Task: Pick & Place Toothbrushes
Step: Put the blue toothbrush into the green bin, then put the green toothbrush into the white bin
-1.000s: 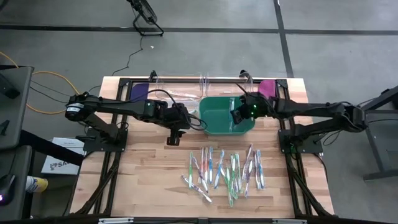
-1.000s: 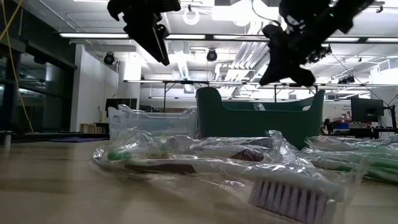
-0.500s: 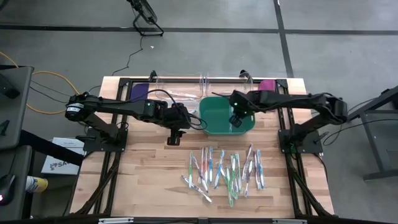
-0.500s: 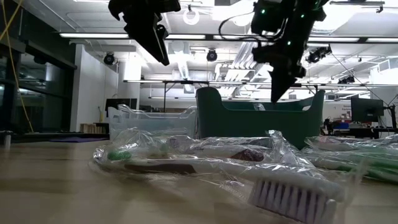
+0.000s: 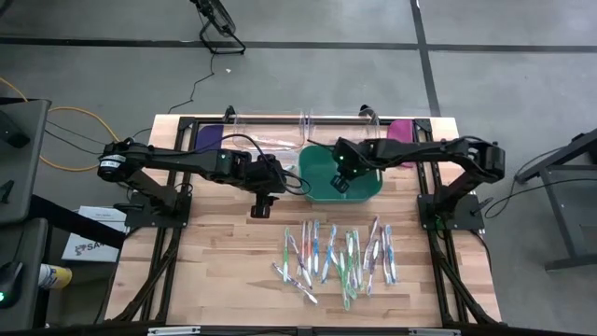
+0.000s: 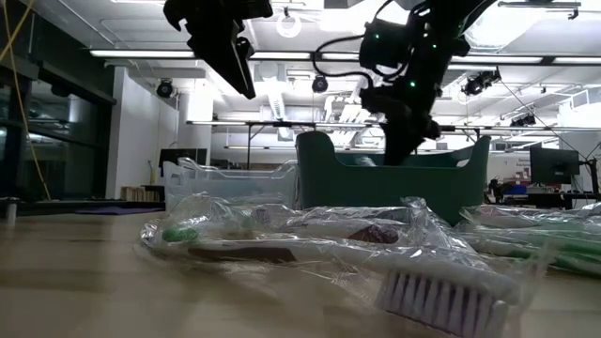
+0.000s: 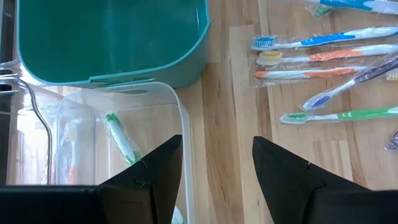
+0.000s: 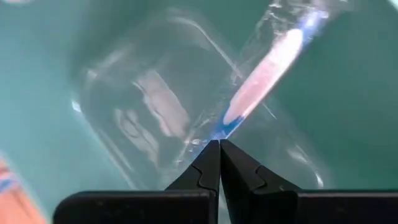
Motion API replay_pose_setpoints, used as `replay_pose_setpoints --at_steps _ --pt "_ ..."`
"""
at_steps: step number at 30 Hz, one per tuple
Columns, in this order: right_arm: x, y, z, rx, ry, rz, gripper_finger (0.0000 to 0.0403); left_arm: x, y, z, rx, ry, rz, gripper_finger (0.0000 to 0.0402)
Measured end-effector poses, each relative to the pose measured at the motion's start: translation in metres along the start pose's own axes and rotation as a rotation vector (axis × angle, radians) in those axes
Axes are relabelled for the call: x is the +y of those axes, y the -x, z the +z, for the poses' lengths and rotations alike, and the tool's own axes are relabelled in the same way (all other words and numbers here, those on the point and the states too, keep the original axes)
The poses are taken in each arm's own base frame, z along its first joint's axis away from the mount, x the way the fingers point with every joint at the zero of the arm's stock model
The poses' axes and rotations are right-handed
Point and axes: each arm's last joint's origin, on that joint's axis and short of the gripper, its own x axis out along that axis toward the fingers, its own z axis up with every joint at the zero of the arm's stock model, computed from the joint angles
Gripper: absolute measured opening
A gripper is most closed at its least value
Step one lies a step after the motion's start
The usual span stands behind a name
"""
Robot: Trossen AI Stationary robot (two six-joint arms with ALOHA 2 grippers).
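Progress looks pretty early to me: most of the toothbrushes (image 5: 338, 256) lie spread out on the wooden worktop (image 5: 215, 261) in their clear wrappers, well apart from the green bin (image 5: 317, 177), so the bulk of the job is left. The right gripper (image 5: 340, 180) hangs over the inside of that bin with its jaws shut and empty above a wrapped toothbrush (image 8: 264, 74), pink and blue in the right wrist view, so I'd guess it's already been dropped in. The left gripper (image 5: 265, 198) hovers beside the bin over the worktop, jaws released and holding nothing. Next to the green bin stands a clear container (image 7: 121, 134) with a green toothbrush (image 7: 121, 138) already in it, so at least one looks sorted; I can't tell whether anything else lies on the green bin's floor. As for writing, there's a white sheet (image 5: 90, 245) down by the frame with dark print on it, but it's too small to read, and no brand shows on the wrappers.
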Motion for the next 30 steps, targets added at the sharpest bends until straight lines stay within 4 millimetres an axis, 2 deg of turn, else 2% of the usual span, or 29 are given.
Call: replay_pose_setpoints --at_steps 6,13,22,30 --pt "0.008 0.006 0.005 -0.044 0.049 0.143 0.0004 0.000 0.000 0.000 0.000 -0.001 0.000 0.0189" --pt "0.015 0.021 0.001 -0.061 0.046 0.190 0.0004 0.000 0.000 0.000 0.004 -0.002 -0.004 0.0189" --pt "0.012 0.083 -0.012 -0.174 -0.039 0.219 0.0004 0.000 0.000 -0.001 0.005 0.055 -0.004 0.0189" --pt "-0.002 0.127 -0.047 -0.184 -0.100 0.048 0.0004 -0.002 -0.007 -0.003 0.051 0.406 -0.001 0.0189"
